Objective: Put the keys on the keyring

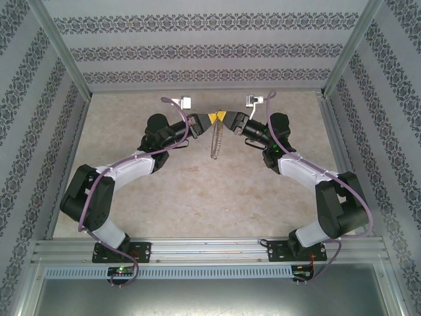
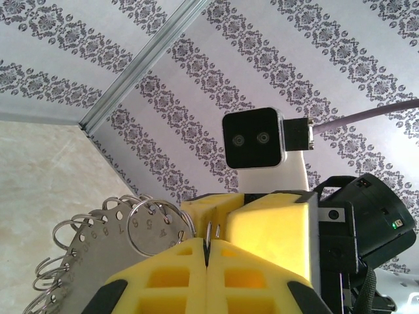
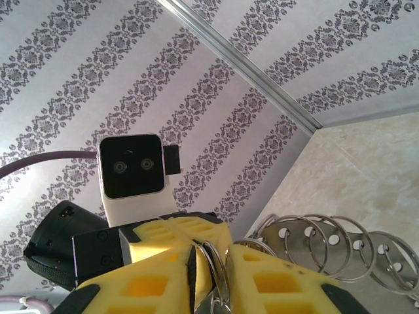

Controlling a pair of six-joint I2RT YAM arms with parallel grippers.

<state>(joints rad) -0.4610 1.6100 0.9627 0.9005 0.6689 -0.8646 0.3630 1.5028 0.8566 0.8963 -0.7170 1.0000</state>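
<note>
Grippers meet tip to tip, raised above the table (image 1: pixel 197 197). My left gripper (image 1: pixel 211 119) is fully closed, its yellow pads pressed flat together, with a thin wire loop of the keyring (image 1: pixel 214 141) nipped in the seam. My right gripper (image 1: pixel 226 118) is drawn in to a narrow gap, with one silvery split ring lodged between its pads. The keyring hangs down from the meeting point. Its numbered metal band carries many small rings.

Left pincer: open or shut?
Shut. In the left wrist view the left pincer has its yellow fingers pressed together along the seam, clamping a thin dark grey wire ring.
</note>
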